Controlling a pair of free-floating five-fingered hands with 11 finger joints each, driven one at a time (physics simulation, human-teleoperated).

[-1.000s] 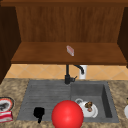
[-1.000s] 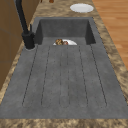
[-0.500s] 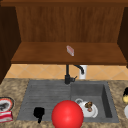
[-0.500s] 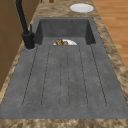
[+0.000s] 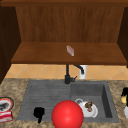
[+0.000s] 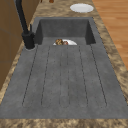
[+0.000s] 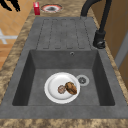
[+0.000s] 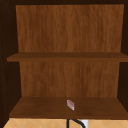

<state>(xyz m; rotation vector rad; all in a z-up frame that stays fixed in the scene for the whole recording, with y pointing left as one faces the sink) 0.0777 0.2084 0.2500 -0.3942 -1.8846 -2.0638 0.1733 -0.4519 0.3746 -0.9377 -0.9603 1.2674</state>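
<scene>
Two hands, grips unreadable: left hand (image 5: 38,113) hovers at the sink's (image 5: 45,92) front edge just beside the red ball (image 5: 67,114), right hand (image 5: 124,93) past its right edge; approach stage, I judge, so you must align on the ball before closing.

We see a matt dark-grey sink (image 7: 15,82), stone-like w/ ribbed drainer. Counter (image 6: 62,8): speckled granite look, rough. Cabinet shelf (image 8: 45,107): wood grain, matt. Faucet (image 7: 100,32): black, matt. Plate (image 7: 53,86): white, smooth ceramic look. Red ball (image 5: 67,114): smooth, glossy.
</scene>
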